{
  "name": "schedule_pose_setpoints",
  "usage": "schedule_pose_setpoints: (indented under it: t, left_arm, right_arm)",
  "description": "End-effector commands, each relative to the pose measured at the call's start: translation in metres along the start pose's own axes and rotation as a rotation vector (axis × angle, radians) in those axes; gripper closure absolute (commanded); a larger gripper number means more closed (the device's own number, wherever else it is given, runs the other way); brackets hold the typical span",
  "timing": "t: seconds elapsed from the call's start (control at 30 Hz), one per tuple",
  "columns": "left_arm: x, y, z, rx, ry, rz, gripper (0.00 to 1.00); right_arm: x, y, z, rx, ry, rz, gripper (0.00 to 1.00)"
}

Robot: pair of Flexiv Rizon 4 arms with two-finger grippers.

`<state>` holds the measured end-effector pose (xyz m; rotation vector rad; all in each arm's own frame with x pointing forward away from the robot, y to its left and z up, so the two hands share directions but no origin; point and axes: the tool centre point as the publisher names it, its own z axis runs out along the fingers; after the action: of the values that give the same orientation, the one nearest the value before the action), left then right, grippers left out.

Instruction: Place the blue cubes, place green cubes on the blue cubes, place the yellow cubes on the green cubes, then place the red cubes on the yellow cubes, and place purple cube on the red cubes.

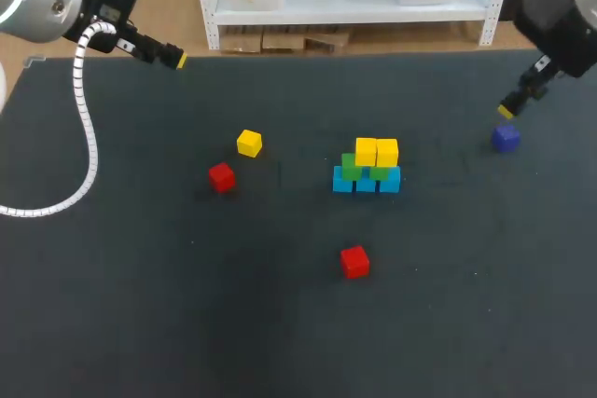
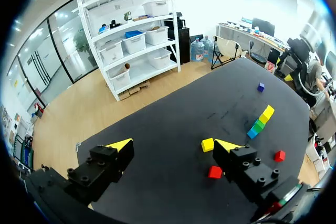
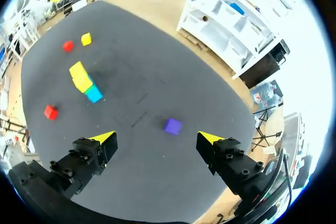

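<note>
**Stack.** A row of three blue cubes [image 1: 366, 183] sits on the surface [image 1: 140, 305], slightly right of centre, with narrow gaps between the cubes. Two green cubes [image 1: 352, 168] rest on the blue row. Two stacked yellow cubes [image 1: 366, 151] rest on the green cubes, touching each other, and form the top layer.

**Loose cubes.** All four lie directly on the surface.
- The loose yellow cube [image 1: 249, 144] lies left of the stack, well apart from it.
- The left red cube [image 1: 221, 176] lies near the loose yellow cube, on its near-left side and not touching it.
- The near red cube [image 1: 354, 261] lies on the near side of the stack, apart from it.
- The purple cube [image 1: 506, 138] lies to the right, well apart from the stack.

**Left claw.** The left claw [image 2: 174, 145] hangs above the far left corner of the surface. Its fingers are spread wide and nothing lies between them. In its wrist view, the loose yellow cube and the left red cube lie on the surface ahead of it, close beside one finger.

**Right claw.** The right claw [image 3: 157, 137] hangs above the far right part of the surface. Its fingers are spread wide and it holds nothing. The purple cube lies on the surface just ahead of it, in line with the gap between the fingers and untouched by either finger.
</note>
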<state>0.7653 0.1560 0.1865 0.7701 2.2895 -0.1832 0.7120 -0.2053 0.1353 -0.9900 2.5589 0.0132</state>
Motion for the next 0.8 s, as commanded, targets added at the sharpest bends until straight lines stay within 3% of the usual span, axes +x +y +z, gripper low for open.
schedule_pose_setpoints:
  t: [0.03, 0.37, 0.8]
  left_arm:
    - [0.001, 0.001, 0.0, 0.004, -0.004, 0.002, 0.0]
    - [0.001, 0.001, 0.0, 0.004, -0.004, 0.002, 0.0]
    - [0.001, 0.001, 0.0, 0.004, -0.004, 0.002, 0.0]
  right_arm:
    - [-0.001, -0.01, 0.004, 0.005, -0.031, 0.023, 0.0]
    - [-0.019, -0.024, 0.003, 0.001, -0.084, 0.048, 0.0]
    - [-0.021, -0.02, 0.006, -0.014, -0.093, 0.052, 0.0]
